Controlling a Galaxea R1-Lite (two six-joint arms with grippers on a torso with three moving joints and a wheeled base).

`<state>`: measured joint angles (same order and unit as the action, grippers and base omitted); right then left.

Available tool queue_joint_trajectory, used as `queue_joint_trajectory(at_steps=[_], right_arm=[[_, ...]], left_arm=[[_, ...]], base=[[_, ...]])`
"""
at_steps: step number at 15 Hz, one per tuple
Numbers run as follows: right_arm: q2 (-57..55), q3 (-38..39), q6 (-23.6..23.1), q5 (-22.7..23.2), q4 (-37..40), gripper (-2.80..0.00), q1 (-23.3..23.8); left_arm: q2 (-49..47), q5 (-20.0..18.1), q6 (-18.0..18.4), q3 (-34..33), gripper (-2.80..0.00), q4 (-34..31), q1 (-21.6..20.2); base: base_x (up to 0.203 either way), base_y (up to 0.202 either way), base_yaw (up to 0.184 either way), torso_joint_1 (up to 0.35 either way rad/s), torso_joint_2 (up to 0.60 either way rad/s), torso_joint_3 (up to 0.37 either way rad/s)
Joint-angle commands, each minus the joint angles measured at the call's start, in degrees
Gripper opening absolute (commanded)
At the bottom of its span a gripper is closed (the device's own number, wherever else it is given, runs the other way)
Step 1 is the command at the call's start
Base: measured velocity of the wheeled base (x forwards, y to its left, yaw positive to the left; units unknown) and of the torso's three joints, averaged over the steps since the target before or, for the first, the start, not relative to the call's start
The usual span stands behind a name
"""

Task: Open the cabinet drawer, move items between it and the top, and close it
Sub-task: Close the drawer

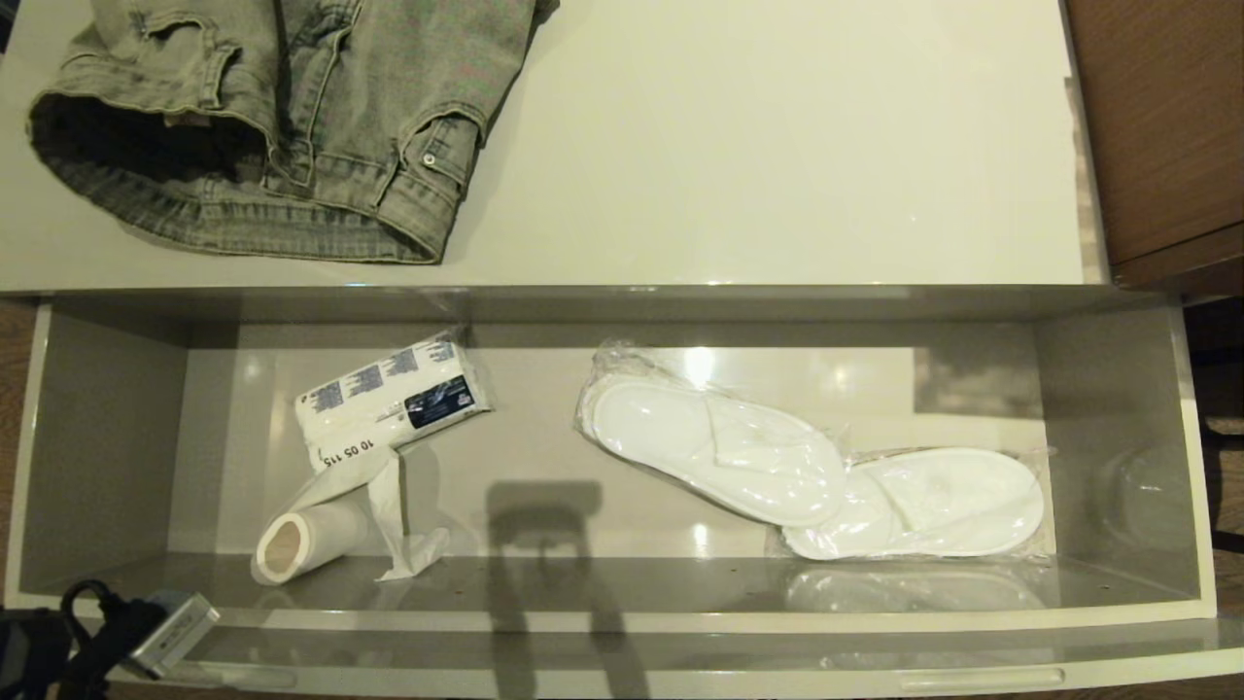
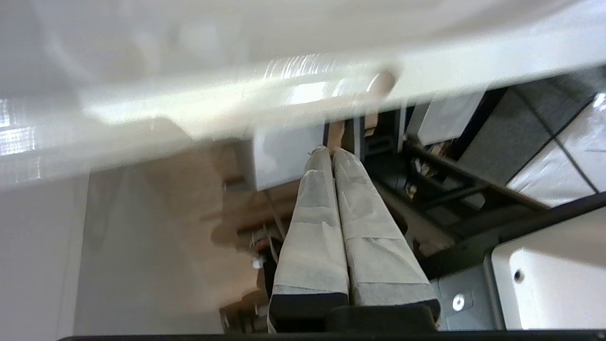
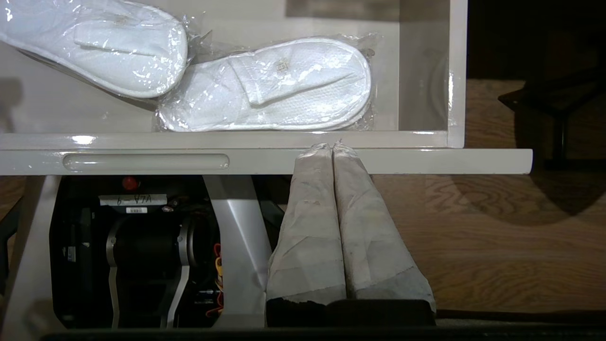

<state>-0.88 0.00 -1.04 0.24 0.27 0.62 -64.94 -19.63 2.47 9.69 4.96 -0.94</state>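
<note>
The cabinet drawer [image 1: 680,619] stands pulled out, grey inside. The wrapped white slippers [image 1: 807,467] lie in its right half, close behind the front panel in the right wrist view [image 3: 265,85]. The folded grey-green denim garment [image 1: 292,126] rests on the off-white top [image 1: 777,146] at the far left. My right gripper [image 3: 331,146] is shut and empty, its tips at the drawer front's edge beside the slot handle [image 3: 144,162]. My left gripper [image 2: 330,150] is shut and empty, low beneath the drawer front's other slot handle [image 2: 236,102]. Only part of the left arm [image 1: 146,632] shows in the head view.
A white tissue pack with blue print [image 1: 394,399] and a partly unrolled white paper roll [image 1: 301,540] lie in the drawer's left half. Brown wooden furniture [image 1: 1166,126] borders the top on the right. Wooden floor [image 3: 497,237] and my base [image 3: 142,246] lie below the drawer.
</note>
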Motion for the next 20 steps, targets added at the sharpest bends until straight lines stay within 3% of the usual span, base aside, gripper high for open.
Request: queue_joint_trajectory(at_steps=[1, 4, 6, 9, 13, 16, 20], right_arm=[[-0.1, 0.1, 0.0, 0.0, 0.0, -2.80, 0.0], [-0.1, 0.1, 0.0, 0.0, 0.0, -2.80, 0.0], [-0.1, 0.1, -0.1, 0.0, 0.0, -2.80, 0.0], [-0.1, 0.1, 0.0, 0.0, 0.0, -2.80, 0.0], [-0.1, 0.1, 0.0, 0.0, 0.0, -2.80, 0.0], [-0.1, 0.1, 0.0, 0.0, 0.0, -2.80, 0.0], [-0.1, 0.1, 0.0, 0.0, 0.0, -2.80, 0.0]], left_arm=[[-1.0, -0.1, -0.7, 0.1, -2.80, 5.6, 0.2], [-1.9, 0.7, -8.0, 3.9, -2.80, 17.7, 0.3], [-3.7, 5.2, -9.0, 8.7, -2.80, 18.4, 0.8], [-6.1, 8.0, -10.7, 12.8, -2.80, 18.7, 2.7], [-13.7, 20.1, -19.4, 27.5, -2.80, 18.6, 11.3], [-9.7, 22.9, -22.8, 31.2, -2.80, 12.2, 15.9], [1.9, 23.5, -25.6, 31.0, -2.80, 2.7, 16.9]], base=[[0.000, 0.000, 0.000, 0.000, 0.00, 0.000], [0.000, 0.000, 0.000, 0.000, 0.00, 0.000], [0.000, 0.000, 0.000, 0.000, 0.00, 0.000], [0.000, 0.000, 0.000, 0.000, 0.00, 0.000], [0.000, 0.000, 0.000, 0.000, 0.00, 0.000], [0.000, 0.000, 0.000, 0.000, 0.00, 0.000], [0.000, 0.000, 0.000, 0.000, 0.00, 0.000]])
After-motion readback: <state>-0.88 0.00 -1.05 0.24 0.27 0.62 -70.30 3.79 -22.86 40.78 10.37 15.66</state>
